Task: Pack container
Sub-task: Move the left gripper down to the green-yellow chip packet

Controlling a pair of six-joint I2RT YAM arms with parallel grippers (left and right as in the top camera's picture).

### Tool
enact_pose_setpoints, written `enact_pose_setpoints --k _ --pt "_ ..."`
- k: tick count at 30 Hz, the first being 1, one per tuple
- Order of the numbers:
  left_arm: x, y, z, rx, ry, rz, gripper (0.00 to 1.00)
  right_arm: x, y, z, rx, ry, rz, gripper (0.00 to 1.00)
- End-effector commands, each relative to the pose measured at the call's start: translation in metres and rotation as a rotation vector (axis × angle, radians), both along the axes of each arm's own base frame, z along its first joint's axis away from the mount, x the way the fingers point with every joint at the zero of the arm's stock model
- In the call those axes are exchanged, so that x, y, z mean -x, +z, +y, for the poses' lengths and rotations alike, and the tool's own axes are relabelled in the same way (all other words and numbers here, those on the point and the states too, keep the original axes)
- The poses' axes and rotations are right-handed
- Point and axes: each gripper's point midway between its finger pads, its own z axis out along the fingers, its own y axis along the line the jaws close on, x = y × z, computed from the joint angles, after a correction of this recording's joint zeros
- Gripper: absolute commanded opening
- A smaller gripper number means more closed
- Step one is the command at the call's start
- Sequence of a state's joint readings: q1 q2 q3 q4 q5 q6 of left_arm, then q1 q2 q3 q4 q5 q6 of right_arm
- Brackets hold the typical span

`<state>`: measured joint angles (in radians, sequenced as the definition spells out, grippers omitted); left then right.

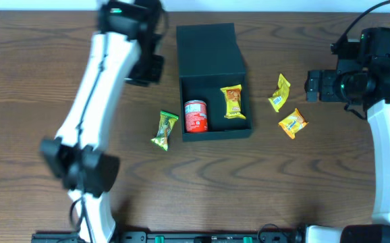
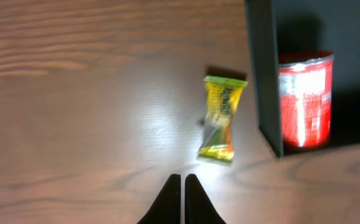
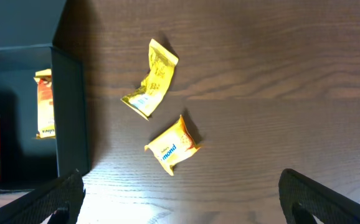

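Two packed: red can (image 1: 196, 115) and orange packet (image 1: 233, 102) in the container (image 1: 208, 47). Green packet (image 1: 164, 129), yellow packet (image 1: 280, 93) and gold packet (image 1: 292, 123) wait outside. My left claw (image 2: 183, 179) is pressed together, empty; my right claw (image 3: 181, 180) is spread.

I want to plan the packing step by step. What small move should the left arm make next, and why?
Probably open the left pincer and ease it toward the green snack packet. Its fingers are closed and empty, and the packet lies on the table just ahead of them, outside the container, while the red can is already inside.
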<state>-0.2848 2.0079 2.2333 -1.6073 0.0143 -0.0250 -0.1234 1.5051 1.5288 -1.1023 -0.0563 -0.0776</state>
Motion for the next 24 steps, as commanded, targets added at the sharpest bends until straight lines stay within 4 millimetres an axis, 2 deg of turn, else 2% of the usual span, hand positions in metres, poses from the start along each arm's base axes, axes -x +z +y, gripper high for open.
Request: enact_pose_setpoints --k 1,4,6,9,12,15,17,19,20,21,23,24 --pt "0.020 0.058 0.028 0.005 -0.053 -0.140 0.06 0.000 -0.002 -0.003 0.004 0.004 0.006 0.99" --pt "0.042 0.090 0.045 0.038 -0.050 -0.219 0.06 0.000 -0.002 -0.002 -0.002 -0.001 0.005 0.99" --pt "0.061 0.102 0.048 0.086 -0.053 -0.239 0.06 0.000 -0.002 -0.002 -0.002 -0.001 0.005 0.99" --pt "0.091 0.088 0.052 0.090 -0.057 -0.174 0.06 0.001 -0.002 -0.001 -0.003 0.001 0.009 0.99" --pt "0.117 0.059 0.053 0.084 -0.064 -0.099 0.06 0.004 0.000 0.003 -0.021 0.011 0.007 0.99" --pt "0.145 0.017 0.057 0.082 -0.065 -0.046 0.06 0.008 0.009 0.004 -0.023 0.013 -0.013 0.99" --pt "0.158 -0.010 0.049 0.135 -0.073 -0.044 0.06 0.012 0.015 0.005 -0.021 0.014 -0.029 1.00" --pt "0.167 -0.034 0.034 0.236 -0.086 -0.049 0.08 0.016 0.021 0.006 -0.022 0.016 -0.045 0.99" --pt "0.171 -0.047 0.026 0.285 -0.087 -0.046 0.29 0.018 0.025 0.007 -0.025 0.017 -0.055 0.99" --pt "0.174 -0.057 0.022 0.309 -0.088 -0.043 0.36 0.019 0.028 0.007 -0.023 0.018 -0.064 0.99" --pt "0.177 -0.084 0.020 0.324 -0.087 -0.027 0.37 0.021 0.032 0.007 -0.021 0.018 -0.077 0.99" --pt "0.177 -0.098 0.020 0.324 -0.072 -0.020 0.34 0.022 0.034 0.007 -0.021 0.018 -0.082 0.99"
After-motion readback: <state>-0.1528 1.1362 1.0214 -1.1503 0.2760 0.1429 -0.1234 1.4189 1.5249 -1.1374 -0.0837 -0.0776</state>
